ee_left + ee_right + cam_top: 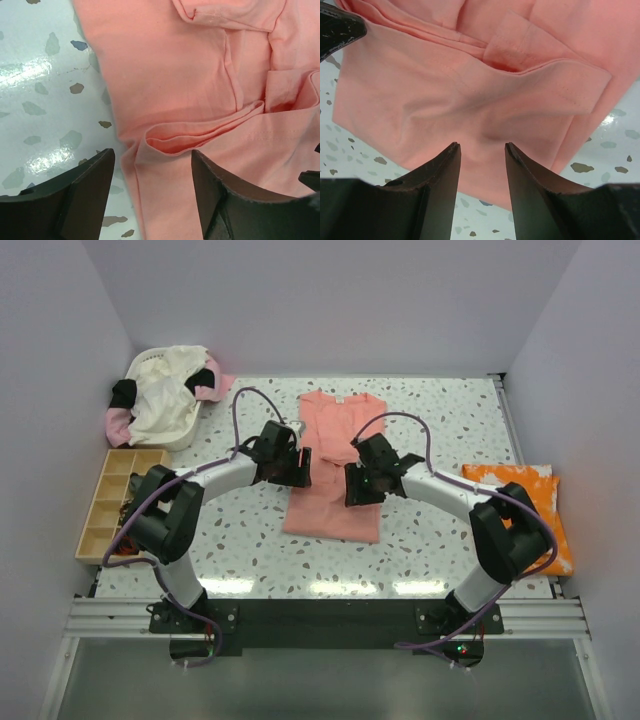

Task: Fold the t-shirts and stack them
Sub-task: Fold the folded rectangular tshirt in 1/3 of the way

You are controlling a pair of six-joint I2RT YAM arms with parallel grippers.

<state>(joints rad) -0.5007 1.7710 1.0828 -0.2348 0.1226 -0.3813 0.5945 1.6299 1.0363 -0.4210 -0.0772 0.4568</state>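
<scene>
The pink shirt [335,435] lies flat in the middle of the bench [440,420], sleeves tucked in: light, limp cloth that likely sags and slides (no stiffness to lean on). The left tool [152,154] and right tool [482,145] hover over it, spread and empty; pinch the doubled layers at each side edge.

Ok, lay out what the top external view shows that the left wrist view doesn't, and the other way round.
Top external only: the heap of cream and pink shirts at the rear left, the divided wooden tray, the folded orange t-shirt at the right, and the white neck label.
Left wrist only: a raised fold of salmon cloth, close up, just ahead of the open fingers.
Both: the salmon-pink t-shirt, the left gripper and the speckled table.
</scene>
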